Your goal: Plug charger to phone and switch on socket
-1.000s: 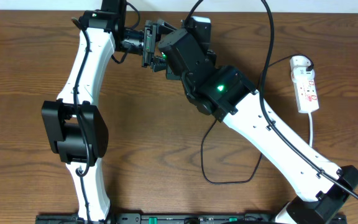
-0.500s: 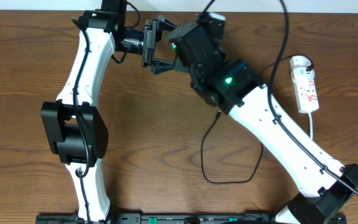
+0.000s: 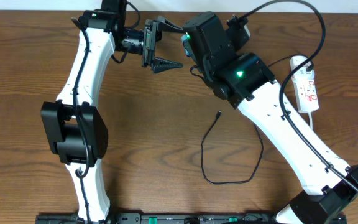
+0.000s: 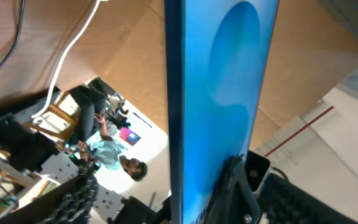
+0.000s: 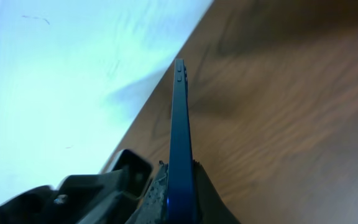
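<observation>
Right gripper (image 5: pixel 180 177) is shown closed on the lower end of the phone (image 5: pixel 179 118), which is held edge-on and clear of the table (image 3: pixel 30 155), near its 12 o'clock edge. Over the past second the right arm (image 3: pixel 278 137) has been swung away from its meeting point with the left gripper (image 3: pixel 174 45) toward 3 o'clock, and the phone has been carried with it. The left gripper is spread wide with nothing clamped: its fingers sit at either side of the left wrist view, with the blue screen filling the middle just ahead. From this it is judged that the phone has been handed across and is now borne by the right side alone. The same swing has uncovered the charger (image 3: pixel 204 158). Its plug tip (image 3: pixel 219 114) lies free on the wood toward 6 o'clock of the phone, well apart from it, and the loop trails further toward 6 o'clock. The plug has not been inserted, and the socket (image 3: pixel 306 87) at 3 o'clock is untouched, so both steps are judged to remain. Open wood is offered at 9 o'clock and in the centre. Room is tighter at 12 o'clock, where the table edge is seen just beside the phone in the right wrist view. It is also tight at 3 o'clock, where the socket and its white cord (image 3: pixel 311 121) lie near the right arm.
</observation>
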